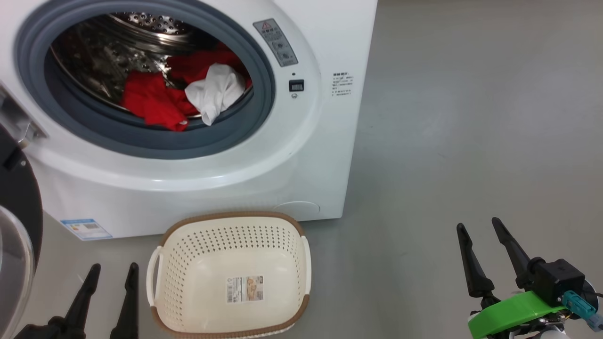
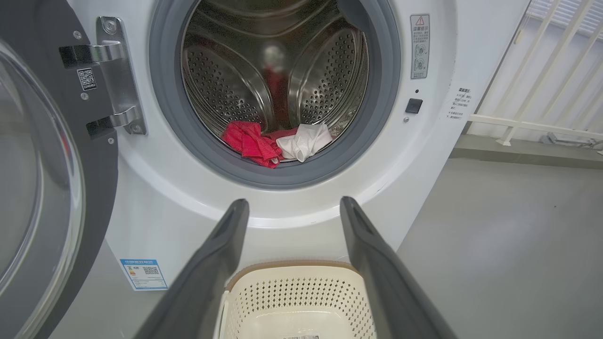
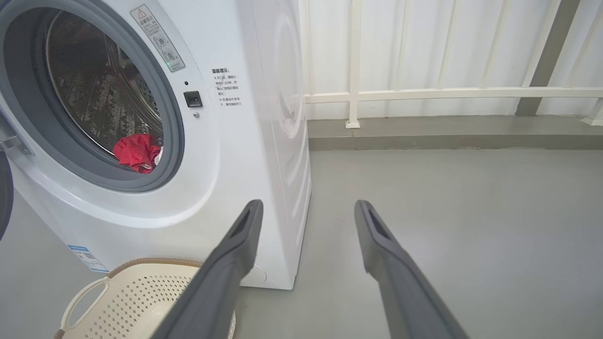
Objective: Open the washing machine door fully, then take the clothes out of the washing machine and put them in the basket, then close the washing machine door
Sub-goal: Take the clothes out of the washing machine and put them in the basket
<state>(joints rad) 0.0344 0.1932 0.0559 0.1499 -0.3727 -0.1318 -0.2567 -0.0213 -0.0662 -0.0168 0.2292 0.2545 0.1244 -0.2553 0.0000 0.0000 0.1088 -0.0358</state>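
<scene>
Head view: the washing machine door (image 1: pixel 21 197) stands swung open at the left of the washing machine (image 1: pixel 306 155). The clothes (image 1: pixel 155 101) lie at the front of the drum (image 1: pixel 141 23). The basket (image 1: pixel 226 245) sits on the floor (image 1: pixel 471 117) just before the machine. The left gripper (image 1: pixel 115 266) and right gripper (image 1: pixel 478 223) both have fingers apart, holding nothing.

Left wrist view: the spread fingers point over the basket toward the clothes.

Right wrist view: the fingers are apart above the floor, beside the machine's corner.
</scene>
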